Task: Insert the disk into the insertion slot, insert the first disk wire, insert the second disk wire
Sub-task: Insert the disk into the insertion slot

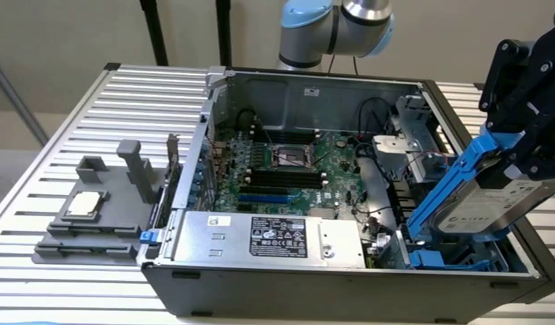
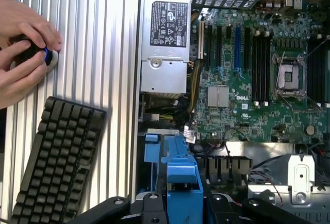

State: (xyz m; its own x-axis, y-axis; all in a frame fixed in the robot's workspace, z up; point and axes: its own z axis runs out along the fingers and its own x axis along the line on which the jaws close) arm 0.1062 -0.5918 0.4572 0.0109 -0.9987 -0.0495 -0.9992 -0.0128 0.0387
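Note:
The disk (image 1: 496,204), silver-grey with a white label in a blue carrier frame (image 1: 451,181), hangs tilted over the open computer case's near corner at the exterior view's right. My gripper (image 1: 528,159) is shut on its upper end. Its lower end dips toward the insertion slot (image 1: 445,261), a grey cage with blue rails. In the wrist view the blue carrier (image 2: 183,183) stands between my black fingers (image 2: 150,203), with a blue rail of the slot (image 2: 151,152) beside it. Several cables (image 1: 413,169) lie near the cage; I cannot tell which are the disk wires.
A silver box with a black label (image 1: 275,237) fills the case's near side, beside the motherboard (image 1: 287,166). On the slatted table stands a grey fixture (image 1: 88,217). In the wrist view a black keyboard (image 2: 56,165) lies on the table and a person's hands (image 2: 20,54) hold a small device.

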